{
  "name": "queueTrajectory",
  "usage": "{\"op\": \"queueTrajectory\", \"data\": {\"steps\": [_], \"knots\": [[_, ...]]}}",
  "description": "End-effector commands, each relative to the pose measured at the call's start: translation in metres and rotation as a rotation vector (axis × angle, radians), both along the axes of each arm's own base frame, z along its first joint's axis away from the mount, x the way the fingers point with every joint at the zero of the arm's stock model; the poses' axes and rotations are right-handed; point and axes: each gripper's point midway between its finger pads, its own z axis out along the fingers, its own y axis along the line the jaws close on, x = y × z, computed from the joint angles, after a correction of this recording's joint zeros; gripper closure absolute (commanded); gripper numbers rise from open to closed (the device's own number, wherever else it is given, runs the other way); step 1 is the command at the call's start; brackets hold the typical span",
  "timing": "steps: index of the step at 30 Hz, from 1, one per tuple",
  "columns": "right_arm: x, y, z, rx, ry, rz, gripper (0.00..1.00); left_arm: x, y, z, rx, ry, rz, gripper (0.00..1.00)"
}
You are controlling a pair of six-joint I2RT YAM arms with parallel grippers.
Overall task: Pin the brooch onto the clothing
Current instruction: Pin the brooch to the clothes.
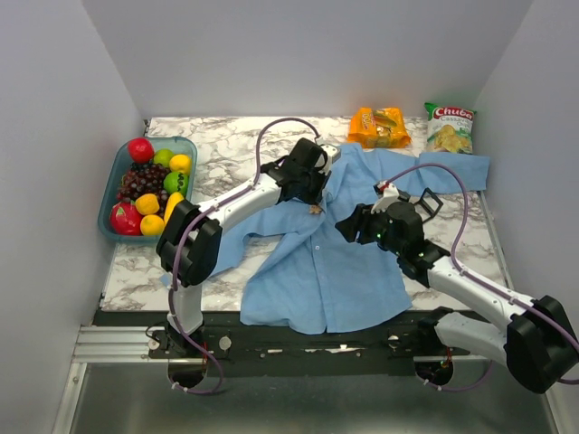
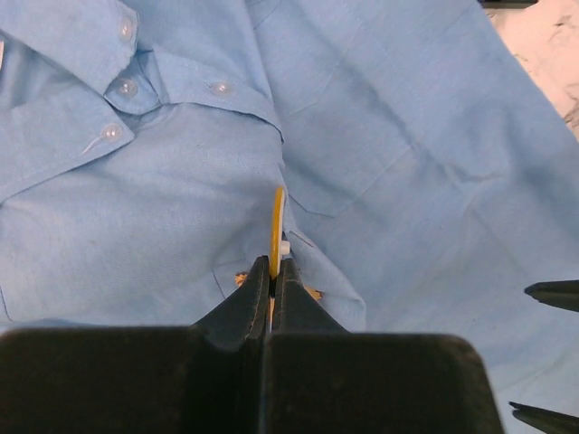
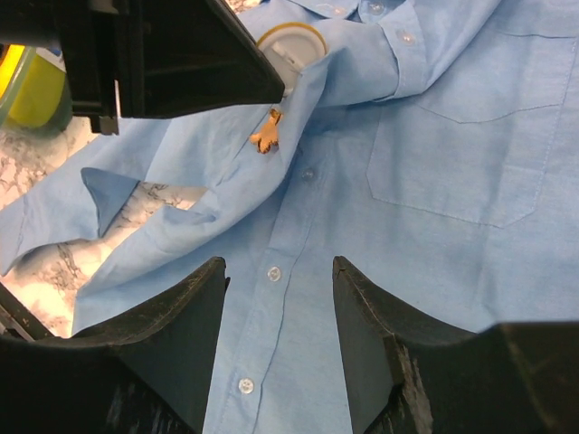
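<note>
Task items: the brooch (image 3: 267, 136), a white disc with an orange-gold figure, is held at the front of the light blue shirt (image 1: 326, 262), just below the collar and beside the button placket. The shirt is spread over the marble desk (image 1: 226, 149), with 1 sleeve reaching toward the far right corner.

Left pincer (image 2: 271, 267): clenched on the brooch's thin round disc (image 3: 291, 43), white with a yellow rim and seen edge-on from the left wrist. It is held just above the brooch's orange-gold figure at a raised fold of cloth. The black fingers cover part of the brooch from the left wrist view.

Right pincer (image 3: 279, 267): released, jaws apart and holding nothing, hovering over the button row near the brooch and facing the left pincer.

Surroundings: a teal tub (image 1: 109, 194) of mixed fruit stands at the left desk edge, apart from the shirt. An orange snack packet (image 1: 380, 127) lies at the far edge, just beyond the collar. A green-and-white crisp bag (image 1: 450, 127) stands beside it, next to the sleeve end.

Legible writing: "Chuba" on the crisp bag; the smaller print is unreadable
</note>
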Motion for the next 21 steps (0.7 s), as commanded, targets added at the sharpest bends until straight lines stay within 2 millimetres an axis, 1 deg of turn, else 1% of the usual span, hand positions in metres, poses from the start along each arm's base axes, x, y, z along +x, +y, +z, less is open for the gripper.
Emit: {"op": "queueTrajectory", "data": {"steps": [1, 3, 6, 9, 10, 12, 13, 14, 15, 16, 17, 19, 21], "knots": [[0.005, 0.002, 0.007, 0.019, -0.021, -0.003, 0.41, -0.002, -0.012, 0.033, -0.101, -0.049, -0.065, 1.0], [0.006, 0.001, 0.007, 0.017, -0.02, -0.009, 0.41, -0.004, -0.01, 0.033, -0.105, -0.043, -0.068, 1.0], [0.006, 0.004, 0.006, 0.015, -0.024, 0.004, 0.4, -0.012, -0.009, 0.035, -0.122, -0.029, -0.104, 1.0], [0.014, 0.004, 0.006, 0.015, -0.038, 0.01, 0.38, -0.024, -0.002, 0.026, -0.133, 0.014, -0.165, 1.0], [0.019, 0.007, 0.002, 0.018, -0.039, 0.027, 0.38, -0.028, 0.003, 0.02, -0.132, 0.036, -0.175, 1.0], [0.021, 0.01, 0.002, 0.037, -0.047, 0.091, 0.38, -0.038, 0.003, 0.018, -0.171, 0.077, -0.23, 1.0], [0.024, 0.014, 0.0, 0.037, -0.053, 0.115, 0.38, -0.045, 0.005, 0.012, -0.179, 0.102, -0.25, 1.0], [0.024, 0.021, 0.005, 0.036, -0.07, 0.17, 0.38, -0.051, 0.004, 0.015, -0.221, 0.116, -0.302, 1.0], [0.024, 0.024, 0.004, 0.033, -0.072, 0.197, 0.38, -0.056, 0.003, 0.015, -0.237, 0.122, -0.327, 1.0], [0.025, 0.029, 0.007, 0.036, -0.083, 0.226, 0.39, -0.063, 0.005, 0.012, -0.251, 0.136, -0.353, 1.0], [0.024, 0.033, 0.002, 0.028, -0.079, 0.267, 0.39, -0.066, 0.005, 0.012, -0.262, 0.135, -0.377, 1.0], [0.024, 0.036, -0.001, 0.024, -0.077, 0.287, 0.4, -0.074, 0.009, 0.006, -0.277, 0.164, -0.413, 1.0], [0.023, 0.035, -0.008, 0.01, -0.071, 0.303, 0.4, -0.078, 0.015, 0.002, -0.294, 0.18, -0.453, 1.0]]}}
